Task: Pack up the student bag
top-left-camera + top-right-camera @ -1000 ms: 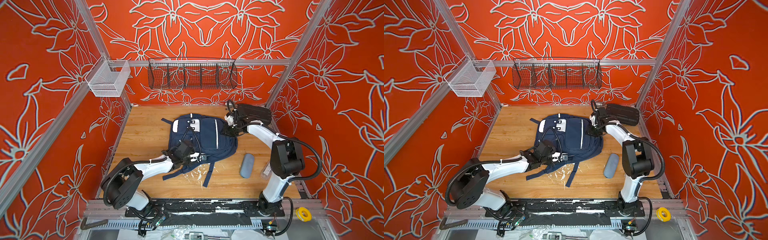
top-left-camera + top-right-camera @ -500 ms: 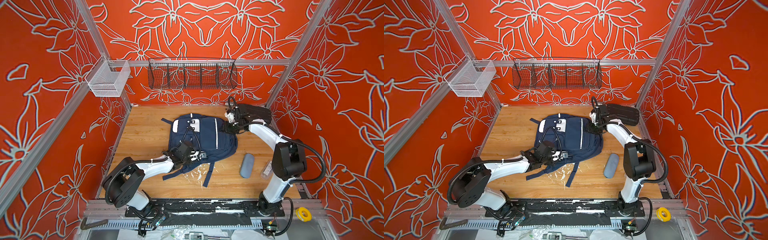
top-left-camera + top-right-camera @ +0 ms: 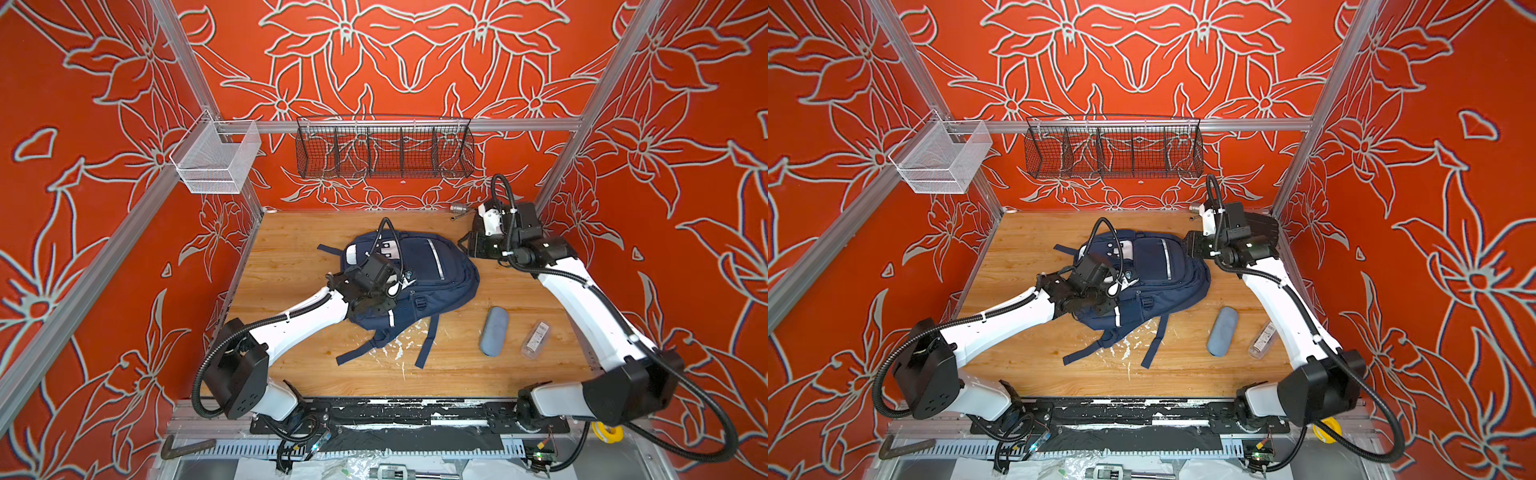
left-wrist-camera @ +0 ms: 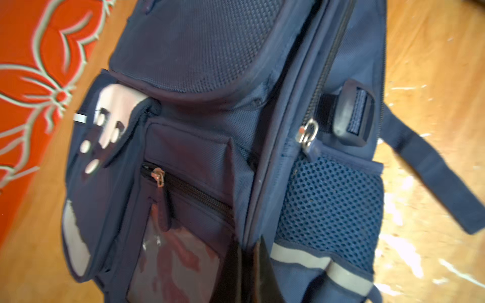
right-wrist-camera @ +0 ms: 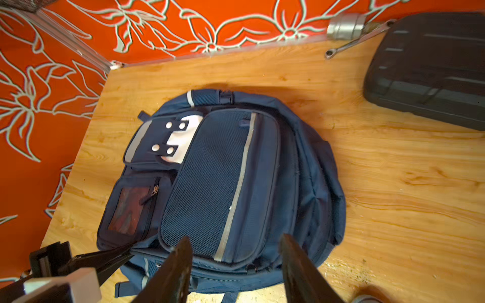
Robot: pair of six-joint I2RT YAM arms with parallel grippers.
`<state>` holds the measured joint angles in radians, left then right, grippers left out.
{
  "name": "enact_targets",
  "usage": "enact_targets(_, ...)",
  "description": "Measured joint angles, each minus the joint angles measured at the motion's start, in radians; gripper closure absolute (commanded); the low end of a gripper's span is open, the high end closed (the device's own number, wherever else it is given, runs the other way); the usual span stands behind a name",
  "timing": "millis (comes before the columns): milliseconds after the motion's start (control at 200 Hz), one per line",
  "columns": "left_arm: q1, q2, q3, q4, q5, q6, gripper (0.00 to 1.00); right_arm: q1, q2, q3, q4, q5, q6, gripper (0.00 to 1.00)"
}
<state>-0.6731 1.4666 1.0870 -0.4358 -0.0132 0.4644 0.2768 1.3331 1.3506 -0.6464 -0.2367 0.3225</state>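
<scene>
Remote op here, quick status. The bag (image 3: 432, 278) lies flat in the middle of the table (image 3: 286, 249), front pockets up, with its straps trailing toward the near edge. The left gripper (image 3: 380, 306) is down on the bag's near-left side. In the left wrist view its dark fingers (image 4: 263, 270) are squeezed right together at the seam between the zip pocket (image 4: 189, 189) and the mesh pocket (image 4: 328, 204). Honestly I can't tell whether there's any fabric or a zip tab pinched in there, the tips just sit against the cloth. The right gripper (image 5: 236, 237) hangs over the bag's far-right edge with its jaws well apart. Nothing is between them, there's only navy fabric below, and it isn't touching the bag as far as I can see. A black case (image 5: 433, 73) sits in the far right corner, clear of the bag, with a wrench (image 5: 351, 44) lying just beside it against the back wall. To the right of the bag a grey-blue pouch (image 3: 493, 336) lies on the wood, and a small clear packet (image 3: 536, 338) is near it, next to the right arm. In both top views the wood under the straps is scuffed with white flecks.
</scene>
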Motion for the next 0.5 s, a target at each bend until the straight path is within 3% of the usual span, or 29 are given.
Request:
enact_targets(155,0.012,0.0,0.024,-0.058,0.087,-0.084,1.0,0.121,-0.121,-0.232,0.095,0.023,0.014,0.5)
enact_targets(315,0.023,0.001,0.045,-0.092,0.155,-0.128,1.0,0.245,-0.272,-0.556,0.301,0.029,0.002,0.57)
enact_targets(500,0.039,0.001,0.059,-0.114,0.216,-0.152,1.0,0.377,-0.309,-0.678,0.502,0.072,-0.068,0.61)
